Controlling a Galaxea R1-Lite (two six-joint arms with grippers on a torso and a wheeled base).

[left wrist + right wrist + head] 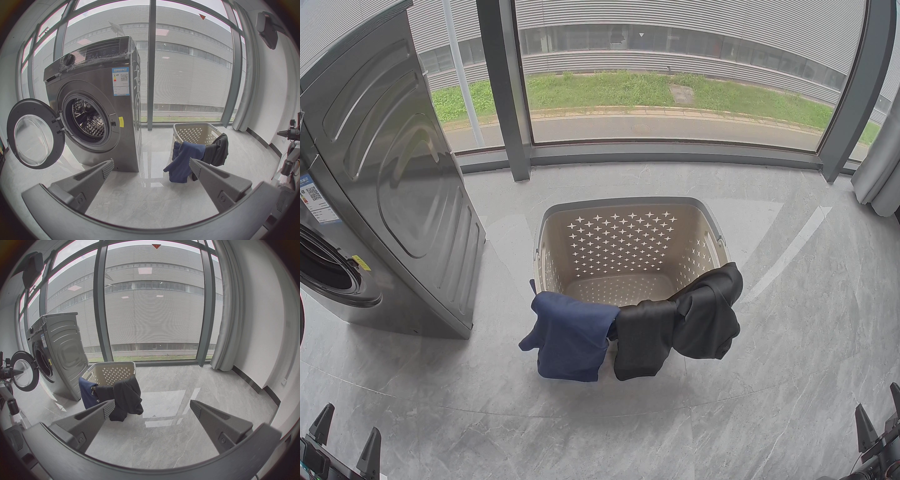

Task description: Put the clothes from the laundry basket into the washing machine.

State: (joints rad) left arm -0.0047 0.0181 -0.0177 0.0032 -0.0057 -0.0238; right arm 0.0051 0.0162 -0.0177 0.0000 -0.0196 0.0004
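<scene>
Left pincer [150, 164]: I have it spread wide, empty, well short of the basket.
Right pincer [151, 404]: also wide apart, nothing held.
Clothes: blue garment [570, 337] and black clothes [675, 325] draped over the laundry basket [625, 203] near rim.
Axis: they hang lengthwise, down toward the floor.
Washing machine [93, 103]: left of basket, door [32, 134] open, drum looks empty.
Progress: I judge nothing loaded yet.

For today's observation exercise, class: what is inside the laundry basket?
Inside the laundry basket, bare perforated floor and walls show. A blue garment and dark clothes hang over its near rim; the inside of that near wall is hidden.
</scene>
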